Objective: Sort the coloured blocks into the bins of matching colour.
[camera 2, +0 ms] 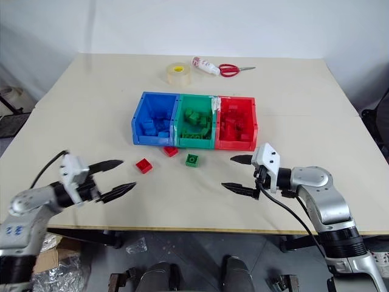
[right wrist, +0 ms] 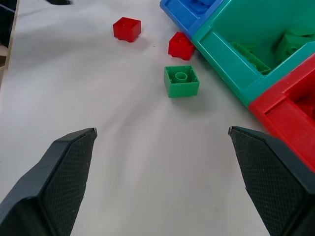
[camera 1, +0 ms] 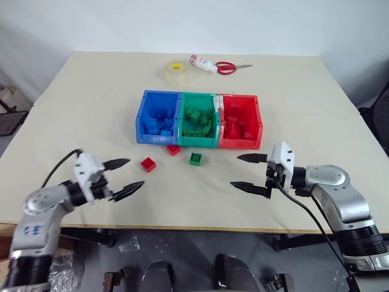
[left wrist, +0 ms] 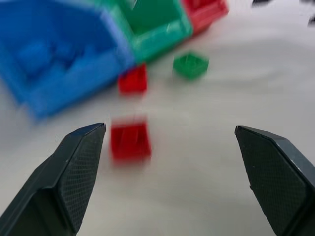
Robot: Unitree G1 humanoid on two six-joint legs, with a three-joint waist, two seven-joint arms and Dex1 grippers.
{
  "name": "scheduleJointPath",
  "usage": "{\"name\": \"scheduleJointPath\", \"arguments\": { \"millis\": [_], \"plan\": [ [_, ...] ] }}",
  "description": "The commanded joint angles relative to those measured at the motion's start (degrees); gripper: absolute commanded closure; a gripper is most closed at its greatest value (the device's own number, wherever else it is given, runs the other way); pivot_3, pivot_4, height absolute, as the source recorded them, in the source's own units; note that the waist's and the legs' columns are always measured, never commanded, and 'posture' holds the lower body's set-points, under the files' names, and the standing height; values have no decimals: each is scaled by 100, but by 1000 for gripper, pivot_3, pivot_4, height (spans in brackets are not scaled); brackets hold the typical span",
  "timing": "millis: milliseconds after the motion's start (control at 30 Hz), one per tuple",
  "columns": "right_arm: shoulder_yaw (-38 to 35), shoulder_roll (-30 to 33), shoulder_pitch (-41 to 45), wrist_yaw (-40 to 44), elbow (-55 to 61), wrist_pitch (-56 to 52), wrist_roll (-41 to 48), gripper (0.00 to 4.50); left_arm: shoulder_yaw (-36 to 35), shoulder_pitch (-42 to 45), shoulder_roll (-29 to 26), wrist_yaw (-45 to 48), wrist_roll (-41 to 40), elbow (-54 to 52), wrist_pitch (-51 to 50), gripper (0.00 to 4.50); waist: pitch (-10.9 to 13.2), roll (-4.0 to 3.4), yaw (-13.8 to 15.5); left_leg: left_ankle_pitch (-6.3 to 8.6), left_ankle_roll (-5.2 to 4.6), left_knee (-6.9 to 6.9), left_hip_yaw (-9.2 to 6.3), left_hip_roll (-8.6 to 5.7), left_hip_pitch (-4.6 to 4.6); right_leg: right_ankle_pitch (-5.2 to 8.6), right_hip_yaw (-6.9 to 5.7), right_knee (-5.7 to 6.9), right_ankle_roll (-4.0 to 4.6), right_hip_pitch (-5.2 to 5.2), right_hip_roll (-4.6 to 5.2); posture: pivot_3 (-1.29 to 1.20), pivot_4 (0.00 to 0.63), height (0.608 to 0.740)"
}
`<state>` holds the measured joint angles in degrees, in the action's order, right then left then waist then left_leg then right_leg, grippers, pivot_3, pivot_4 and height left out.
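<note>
The left gripper [camera 1: 124, 177] and right gripper [camera 1: 245, 172] hover level over the table [camera 1: 91, 97], pointing inward. Both spread wide, empty. Between them lie two red blocks [camera 1: 148, 163] and a green block [camera 1: 196, 159].

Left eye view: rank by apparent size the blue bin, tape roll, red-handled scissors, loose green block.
1. Blue open-top plastic bin, clearly largest.
2. Red-handled scissors and the clear tape roll: alike in spread, both lying farther from the camera, so unranked.
3. Loose green studded block, smallest despite lying nearer.

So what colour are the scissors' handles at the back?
Red, on the scissors; clearest in the left eye view.
</note>
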<state>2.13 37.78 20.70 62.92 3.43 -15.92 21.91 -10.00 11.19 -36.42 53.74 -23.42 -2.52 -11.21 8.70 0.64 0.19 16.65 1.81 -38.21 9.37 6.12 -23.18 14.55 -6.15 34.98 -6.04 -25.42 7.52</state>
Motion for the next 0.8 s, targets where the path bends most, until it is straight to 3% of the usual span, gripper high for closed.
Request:
{"name": "scheduleJointPath", "arguments": {
  "millis": [33, 300, 800],
  "plan": [
    [-119, 9, -42, -63, 192, 73, 34, 0, 567, 499, 277, -139, 226, -10, -137, 27, 0, 0, -7, 0, 1, 0, 0, 0, 0, 0, 0, 1, 0, -1, -1, 0, 150, 740],
    [-344, 77, -402, -356, 535, 4, 69, 0, 1501, 1412, 1046, -657, 914, 689, -391, 27, 0, 0, -14, -3, 5, 1, 0, 1, 2, 0, 0, 0, -1, -1, -4, 0, 150, 740],
    [-520, 71, -868, -754, 1071, -174, 120, 0, 1921, 2214, 1812, -1047, 1656, 2193, 193, 27, 1, 1, -2, -2, 4, -6, 0, 0, 0, -1, 0, -1, -2, 0, -3, 0, 150, 740]
  ]
}}
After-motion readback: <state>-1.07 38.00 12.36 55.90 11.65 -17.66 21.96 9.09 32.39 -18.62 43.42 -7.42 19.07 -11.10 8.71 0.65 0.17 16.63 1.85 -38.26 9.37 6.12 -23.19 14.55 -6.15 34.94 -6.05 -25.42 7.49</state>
